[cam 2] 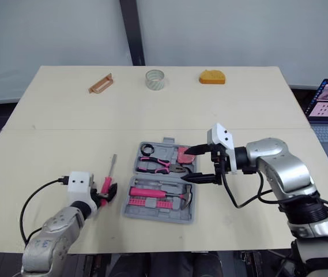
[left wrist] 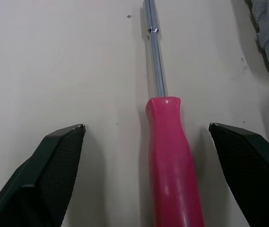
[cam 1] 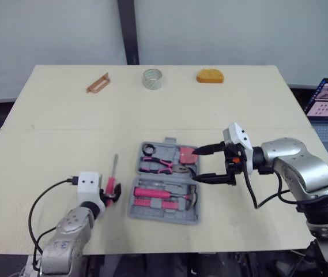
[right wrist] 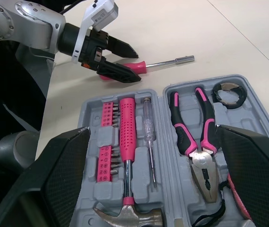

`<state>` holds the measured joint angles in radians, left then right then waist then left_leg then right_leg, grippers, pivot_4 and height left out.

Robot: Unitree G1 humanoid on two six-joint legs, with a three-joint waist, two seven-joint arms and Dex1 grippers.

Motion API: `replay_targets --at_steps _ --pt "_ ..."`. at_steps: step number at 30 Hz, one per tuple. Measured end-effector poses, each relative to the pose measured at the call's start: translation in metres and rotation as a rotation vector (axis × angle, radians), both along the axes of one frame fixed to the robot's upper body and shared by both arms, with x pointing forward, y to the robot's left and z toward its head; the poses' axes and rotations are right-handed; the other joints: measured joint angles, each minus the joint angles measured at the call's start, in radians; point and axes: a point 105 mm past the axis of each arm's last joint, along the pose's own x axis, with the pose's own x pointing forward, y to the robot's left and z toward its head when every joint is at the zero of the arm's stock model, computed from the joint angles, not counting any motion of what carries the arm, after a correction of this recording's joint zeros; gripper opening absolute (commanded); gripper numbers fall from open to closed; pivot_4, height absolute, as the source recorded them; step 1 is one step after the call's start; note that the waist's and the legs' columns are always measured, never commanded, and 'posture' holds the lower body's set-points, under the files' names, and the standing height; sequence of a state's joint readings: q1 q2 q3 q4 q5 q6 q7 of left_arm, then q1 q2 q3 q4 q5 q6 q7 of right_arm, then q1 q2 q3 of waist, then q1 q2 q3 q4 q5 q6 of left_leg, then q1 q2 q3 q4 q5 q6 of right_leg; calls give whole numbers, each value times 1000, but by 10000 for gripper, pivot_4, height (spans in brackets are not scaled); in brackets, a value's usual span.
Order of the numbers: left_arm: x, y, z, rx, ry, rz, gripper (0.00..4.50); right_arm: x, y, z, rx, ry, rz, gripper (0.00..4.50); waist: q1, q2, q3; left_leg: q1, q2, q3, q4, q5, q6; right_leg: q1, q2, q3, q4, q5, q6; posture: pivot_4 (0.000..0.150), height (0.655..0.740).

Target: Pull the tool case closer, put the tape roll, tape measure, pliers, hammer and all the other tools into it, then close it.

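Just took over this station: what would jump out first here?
The open grey tool case sits mid-table, with a pink hammer and pliers seated inside and the right gripper open at its right edge. Left of the case, the open left gripper straddles a pink screwdriver lying on the table. A clear tape roll sits at the far edge.

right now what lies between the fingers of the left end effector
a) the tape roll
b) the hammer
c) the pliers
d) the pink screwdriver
D: in the left wrist view the open left end effector straddles the handle of the pink screwdriver without touching it, while the pliers and hammer lie in the tool case and the tape roll sits at the table's far edge.
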<state>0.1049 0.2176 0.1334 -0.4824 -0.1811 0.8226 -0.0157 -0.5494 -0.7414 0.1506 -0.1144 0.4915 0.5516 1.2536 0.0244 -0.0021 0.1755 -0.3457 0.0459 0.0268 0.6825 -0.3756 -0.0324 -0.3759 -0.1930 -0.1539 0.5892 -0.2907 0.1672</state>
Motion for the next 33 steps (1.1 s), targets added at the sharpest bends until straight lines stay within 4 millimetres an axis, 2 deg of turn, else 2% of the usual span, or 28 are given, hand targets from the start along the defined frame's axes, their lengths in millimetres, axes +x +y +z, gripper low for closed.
replay_targets --at_steps 9,13,17,18,19,33 --pt "3 -3 -1 13 22 -7 45000 -1 -1 -4 -1 20 -9 44632 1 0 0 0 0 0 0 0 0 0 0 0 0 0 0 1500 7400" --pt "3 -2 -2 22 28 1 32853 -2 -1 -4 -2 23 -10 45000 1 0 0 0 0 0 0 0 0 0 0 0 0 0 0 1500 7400" --pt "2 0 -2 25 30 9 12252 -2 0 -4 -3 19 -8 45000 2 0 0 0 0 0 0 0 0 0 0 0 0 0 0 1500 7400" --pt "2 0 -2 26 30 10 8306 -2 0 -4 -3 18 -6 45000 2 0 0 0 0 0 0 0 0 0 0 0 0 0 0 1500 7400" --pt "2 0 -2 24 29 11 6970 -3 0 -4 -3 17 -6 45000 2 0 0 0 0 0 0 0 0 0 0 0 0 0 0 1500 7400" --pt "6 -1 -2 37 26 -10 6629 -1 -2 -2 12 8 -26 45000 4 0 0 0 0 0 0 0 0 0 0 0 0 0 0 1500 7400"
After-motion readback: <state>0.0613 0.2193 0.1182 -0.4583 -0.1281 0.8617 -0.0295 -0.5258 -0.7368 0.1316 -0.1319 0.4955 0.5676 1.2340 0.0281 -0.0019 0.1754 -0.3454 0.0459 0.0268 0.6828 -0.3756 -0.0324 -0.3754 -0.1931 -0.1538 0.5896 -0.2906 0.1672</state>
